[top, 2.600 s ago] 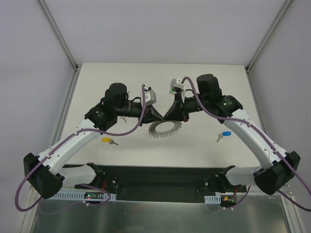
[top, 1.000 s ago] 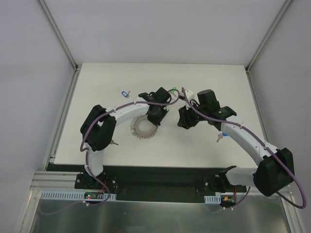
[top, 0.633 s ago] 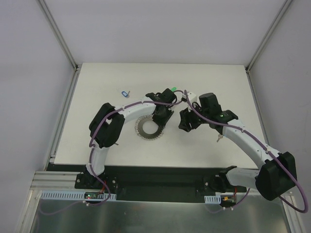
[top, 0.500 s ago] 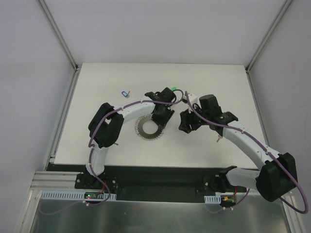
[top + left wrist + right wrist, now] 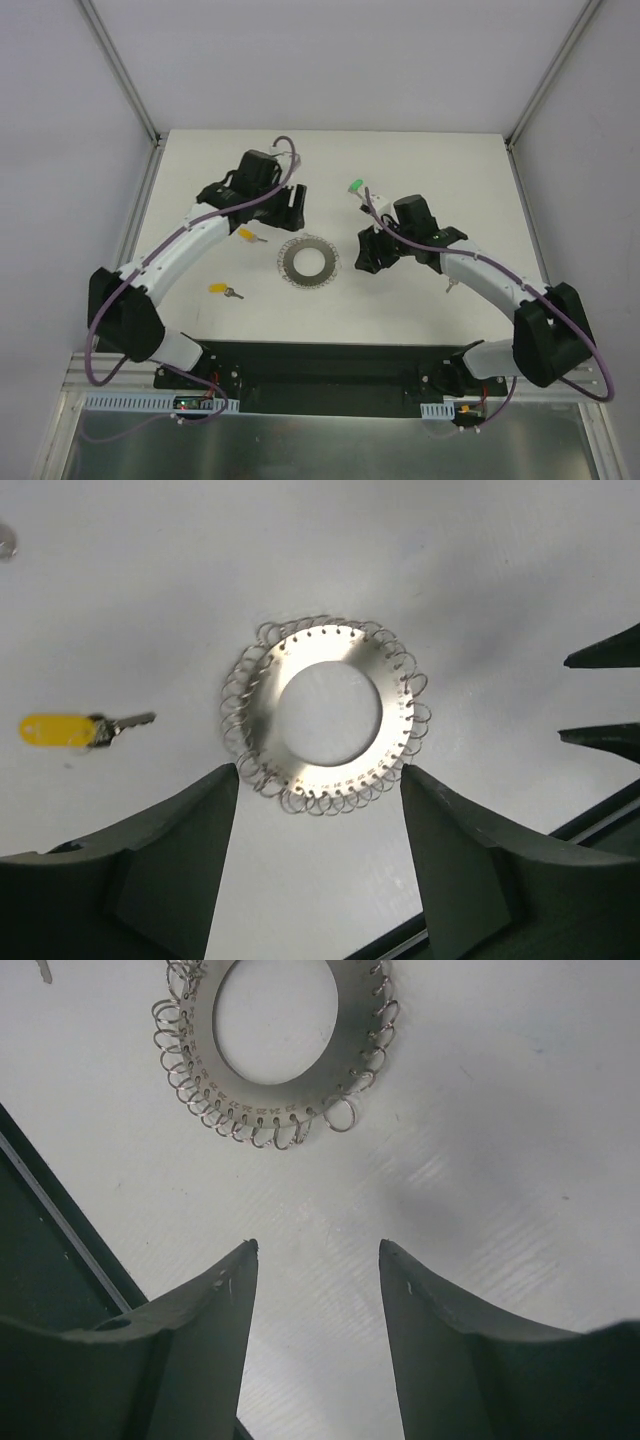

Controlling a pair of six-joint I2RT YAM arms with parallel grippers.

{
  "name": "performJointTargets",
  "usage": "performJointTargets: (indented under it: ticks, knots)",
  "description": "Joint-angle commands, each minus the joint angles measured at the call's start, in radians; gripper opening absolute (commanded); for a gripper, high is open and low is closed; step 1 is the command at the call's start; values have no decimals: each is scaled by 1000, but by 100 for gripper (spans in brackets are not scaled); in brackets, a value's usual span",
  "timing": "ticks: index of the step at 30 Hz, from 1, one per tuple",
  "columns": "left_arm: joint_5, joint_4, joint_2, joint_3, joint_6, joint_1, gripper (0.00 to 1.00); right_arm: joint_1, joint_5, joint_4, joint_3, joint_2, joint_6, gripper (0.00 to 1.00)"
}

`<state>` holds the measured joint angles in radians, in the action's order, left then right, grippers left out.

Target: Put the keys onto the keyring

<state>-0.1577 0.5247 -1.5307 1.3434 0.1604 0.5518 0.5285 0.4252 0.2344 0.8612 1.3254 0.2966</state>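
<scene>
The keyring lies flat on the white table, a silver ring edged with wire loops. My left gripper hovers behind it, open and empty; its wrist view shows the keyring just beyond the gripper. My right gripper hangs to the ring's right, also open and empty. From the right wrist, the keyring sits ahead of the gripper, with bare table between the tips. Two yellow-headed keys lie left of the ring. A green-headed key lies behind it.
A small key shows partly under my right forearm. The black base rail runs along the near table edge. White walls with metal frame posts close the table in on three sides. One yellow key appears in the left wrist view.
My left arm has drawn back from the keyring toward the back left and its jaws have opened. The ring now lies uncovered. The right gripper has shifted slightly right and nearer.
</scene>
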Motion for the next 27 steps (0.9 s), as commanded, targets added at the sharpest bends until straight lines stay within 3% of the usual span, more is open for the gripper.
performJointTargets:
  ticks: [1, 5, 10, 27]
  knots:
    - [-31, -107, 177, -171, -12, -84, 68, 8, 99, -93, 74, 118, 19, 54]
    - [-11, -190, 344, -347, -16, -116, 70, 16, 167, -112, 125, 248, 53, 46]
    - [17, -247, 461, -481, -12, -119, 72, 16, 216, -113, 197, 363, 87, 44]
    - [-2, -250, 455, -492, -19, -119, 72, 19, 245, -116, 265, 552, 154, 40]
